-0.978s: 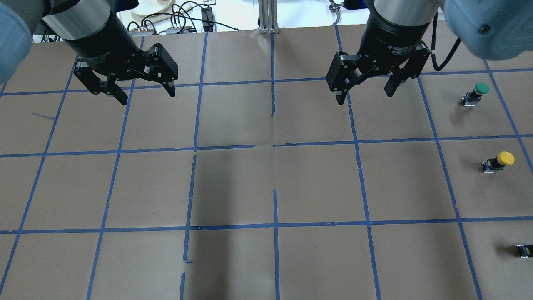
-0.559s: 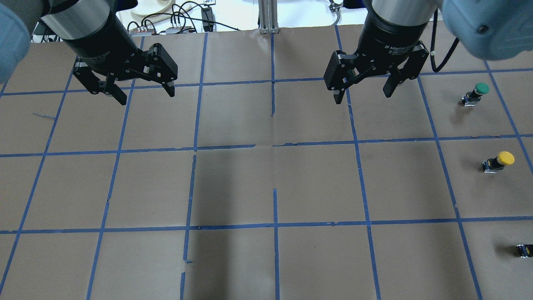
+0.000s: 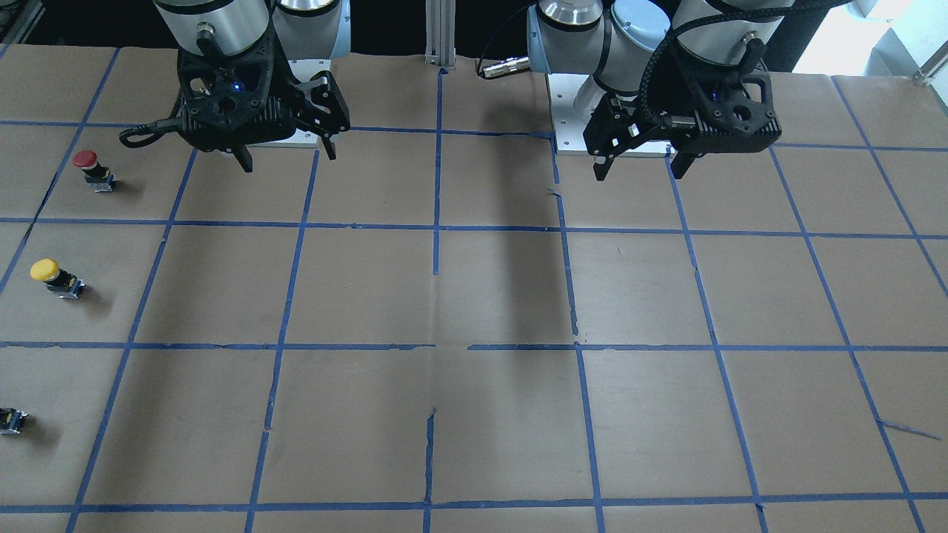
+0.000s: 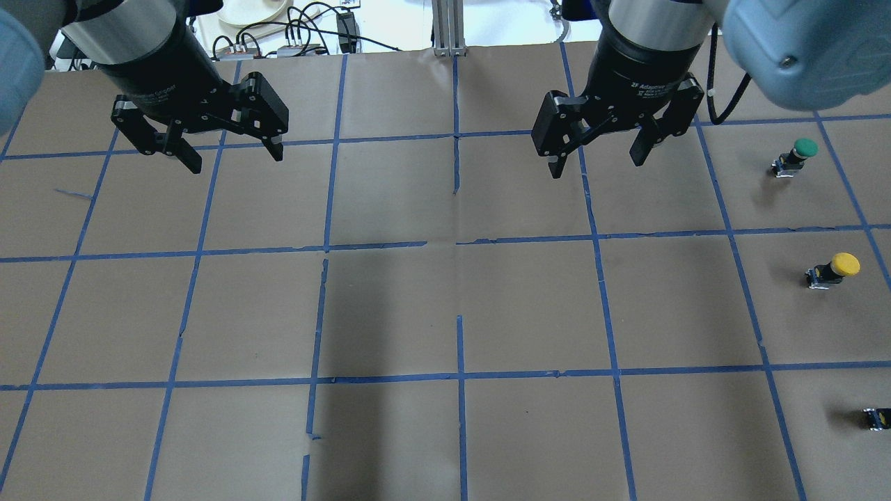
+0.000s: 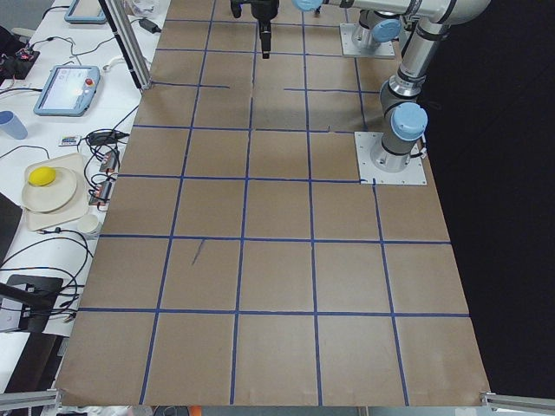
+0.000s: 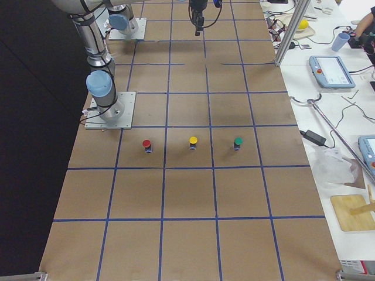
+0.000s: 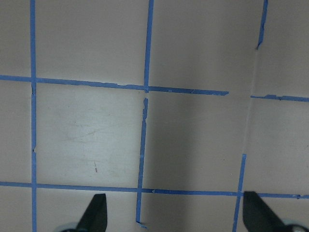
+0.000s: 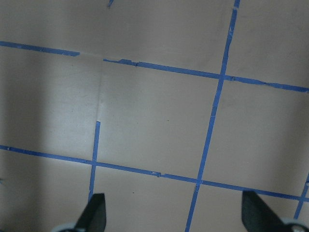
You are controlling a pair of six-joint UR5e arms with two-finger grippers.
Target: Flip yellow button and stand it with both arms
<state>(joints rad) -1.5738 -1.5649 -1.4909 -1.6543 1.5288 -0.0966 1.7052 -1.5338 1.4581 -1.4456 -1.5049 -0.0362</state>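
The yellow button (image 4: 835, 268) stands with its yellow cap up at the table's right side; it also shows in the front view (image 3: 53, 276) and the right-side view (image 6: 193, 142). My right gripper (image 4: 596, 165) is open and empty, hanging above the table far to the button's left and toward the far edge; in the front view it hangs at the upper left (image 3: 287, 160). My left gripper (image 4: 235, 158) is open and empty over the left half, at the upper right in the front view (image 3: 639, 175). Both wrist views show only taped paper between spread fingertips (image 7: 98, 212) (image 8: 96, 212).
A green button (image 4: 797, 154) stands beyond the yellow one, and a red button (image 3: 92, 169) stands on its robot side. All three are in a row (image 6: 146, 144). Brown paper with a blue tape grid (image 4: 459, 243) covers the table. Cables lie past the far edge (image 4: 299, 28).
Both grippers have hardly moved, still open. The buttons have not moved.
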